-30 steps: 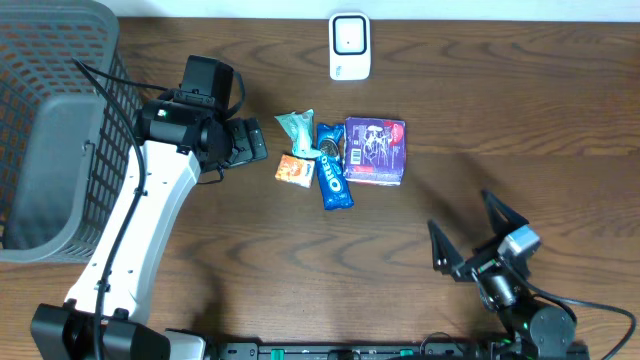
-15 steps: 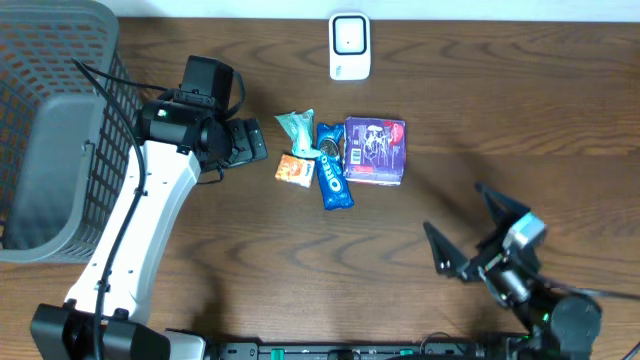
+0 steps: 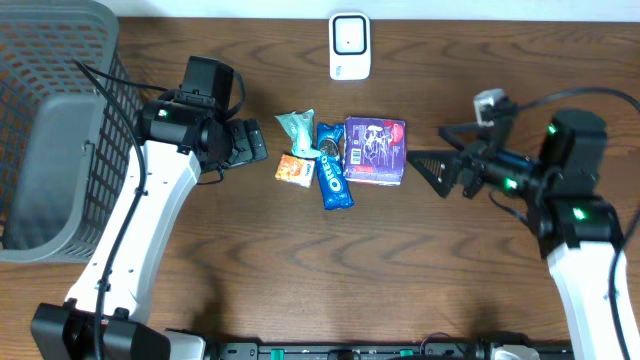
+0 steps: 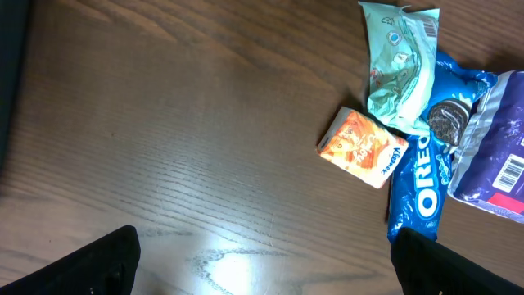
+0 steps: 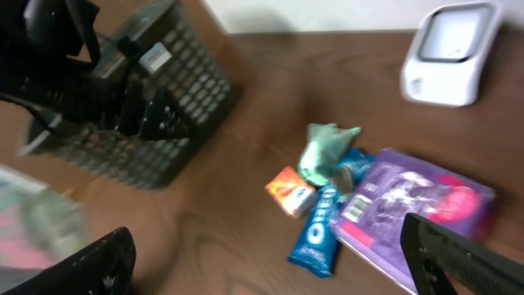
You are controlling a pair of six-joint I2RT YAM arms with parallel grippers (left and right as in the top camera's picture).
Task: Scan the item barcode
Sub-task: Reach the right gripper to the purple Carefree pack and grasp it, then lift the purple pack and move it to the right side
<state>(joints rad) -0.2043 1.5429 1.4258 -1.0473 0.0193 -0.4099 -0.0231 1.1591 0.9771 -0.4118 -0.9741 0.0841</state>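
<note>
Several snack items lie in a cluster at the table's middle: a green packet (image 3: 297, 127), a small orange box (image 3: 294, 170), a blue Oreo pack (image 3: 333, 175) and a purple box (image 3: 377, 150). A barcode shows on the purple box (image 4: 508, 172) in the left wrist view. The white scanner (image 3: 349, 45) stands at the far edge. My left gripper (image 3: 257, 141) hangs open just left of the cluster, nothing between its fingers (image 4: 106, 262). To the right of the purple box my right gripper (image 3: 432, 155) is open and empty, facing the cluster (image 5: 270, 262).
A large dark mesh basket (image 3: 55, 130) fills the far left of the table. The left arm's white link runs from the front edge up past the basket. Bare wood lies in front of the items and at the right.
My right arm has swung up from the front edge to hover right of the purple box, now facing the items. The left arm and the items have not moved.
</note>
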